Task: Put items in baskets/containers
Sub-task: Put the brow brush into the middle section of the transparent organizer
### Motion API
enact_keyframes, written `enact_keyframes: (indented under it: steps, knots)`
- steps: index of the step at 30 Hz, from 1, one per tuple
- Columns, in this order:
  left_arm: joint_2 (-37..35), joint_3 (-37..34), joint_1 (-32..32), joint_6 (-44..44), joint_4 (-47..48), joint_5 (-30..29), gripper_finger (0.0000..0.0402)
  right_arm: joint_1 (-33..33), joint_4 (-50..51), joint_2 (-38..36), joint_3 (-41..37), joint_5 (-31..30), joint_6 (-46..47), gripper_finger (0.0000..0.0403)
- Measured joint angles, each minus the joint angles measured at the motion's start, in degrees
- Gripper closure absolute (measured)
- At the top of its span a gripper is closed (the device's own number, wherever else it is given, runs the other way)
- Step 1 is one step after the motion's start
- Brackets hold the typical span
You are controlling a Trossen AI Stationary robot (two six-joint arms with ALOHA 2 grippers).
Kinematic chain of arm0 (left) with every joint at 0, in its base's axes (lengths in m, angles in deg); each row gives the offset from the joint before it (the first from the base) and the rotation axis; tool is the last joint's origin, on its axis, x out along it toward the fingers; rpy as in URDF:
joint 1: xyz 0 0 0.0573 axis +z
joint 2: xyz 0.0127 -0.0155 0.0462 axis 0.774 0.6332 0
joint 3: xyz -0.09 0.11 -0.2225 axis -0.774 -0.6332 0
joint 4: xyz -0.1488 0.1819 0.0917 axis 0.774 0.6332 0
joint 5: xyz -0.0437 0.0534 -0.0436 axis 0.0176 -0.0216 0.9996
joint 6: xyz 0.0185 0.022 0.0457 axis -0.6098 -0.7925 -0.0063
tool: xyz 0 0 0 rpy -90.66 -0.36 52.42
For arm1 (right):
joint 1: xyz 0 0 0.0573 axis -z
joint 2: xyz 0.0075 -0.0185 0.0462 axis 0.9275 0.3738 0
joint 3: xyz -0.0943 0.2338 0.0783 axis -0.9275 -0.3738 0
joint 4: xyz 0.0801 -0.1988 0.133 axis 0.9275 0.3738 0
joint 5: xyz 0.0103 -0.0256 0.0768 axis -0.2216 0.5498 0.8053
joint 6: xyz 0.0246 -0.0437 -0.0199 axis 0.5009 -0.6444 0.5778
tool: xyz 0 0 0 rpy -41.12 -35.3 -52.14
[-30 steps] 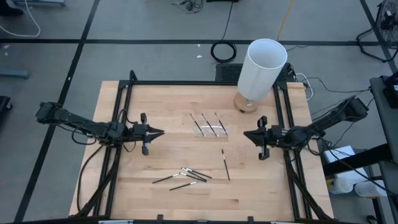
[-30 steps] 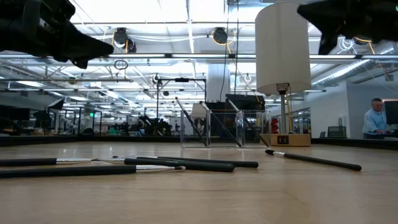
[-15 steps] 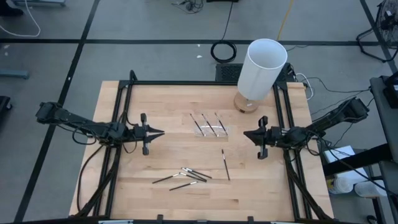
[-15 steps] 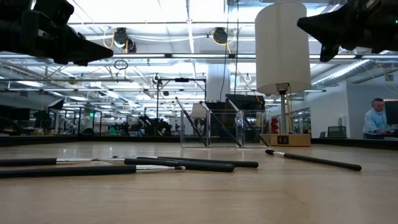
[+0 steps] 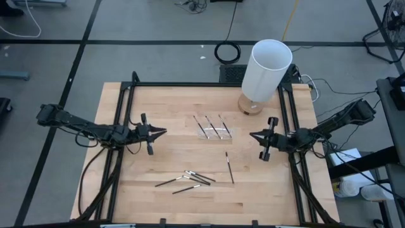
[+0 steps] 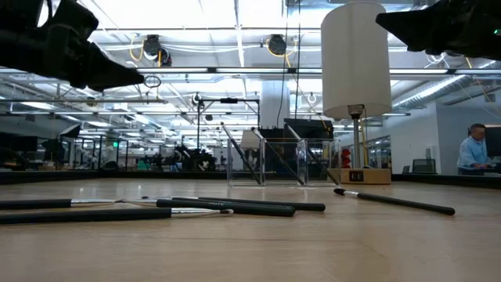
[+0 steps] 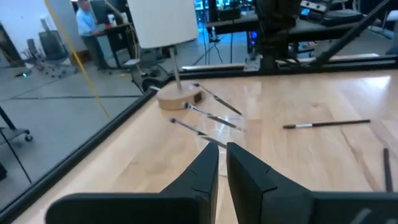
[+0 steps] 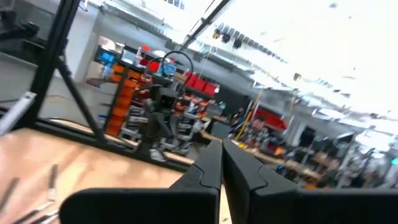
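Observation:
A clear tray (image 5: 214,130) at the table's middle holds three dark sticks (image 5: 212,126), which lean aslant on its walls (image 6: 266,160). Several more sticks (image 5: 188,179) lie loose toward the near edge, and a single one (image 5: 229,167) lies to their right. My left gripper (image 5: 164,132) hovers left of the tray, pointing at it, fingers shut with a thin slit (image 7: 222,149) and nothing between them. My right gripper (image 5: 251,135) hovers right of the tray, shut and empty (image 8: 222,148). Both hang well above the table (image 6: 141,78) (image 6: 381,21).
A tall white cylinder (image 5: 267,68) on a round wooden base (image 5: 249,106) stands at the far right, just behind the tray. Black frame rails (image 5: 120,126) (image 5: 292,120) run along the table's left and right sides. A person (image 6: 473,149) sits far off in the room.
My right gripper has rolled about its own pointing line and tipped slightly upward, staying where it was. My left gripper has turned a little at the wrist, also in place. Neither has opened or shut. The sticks and the tray have not moved.

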Motion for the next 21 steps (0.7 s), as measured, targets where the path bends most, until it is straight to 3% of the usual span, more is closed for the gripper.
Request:
enact_keyframes:
  steps: [3, 6, 11, 21]
  knots:
    - [0.0, 0.0, 0.0, -3.75, -1.23, -0.03, 0.036, 0.93, -1.72, -0.02, 0.0, -0.03, -1.57, 0.0403]
    - [0.0, 0.0, 0.0, -5.29, -1.79, -0.03, 0.036, 1.51, 2.15, 0.09, -0.07, -0.06, 4.91, 0.0403]
    - [0.02, 0.0, 0.0, -0.83, 1.04, -0.03, 0.036, 1.69, 11.09, 0.24, -0.11, -0.18, 12.94, 0.0403]
    - [0.0, 0.0, -0.18, 3.45, 2.44, 0.43, 0.036, 1.6, 10.6, 0.24, -0.15, -3.52, 17.88, 0.0403]
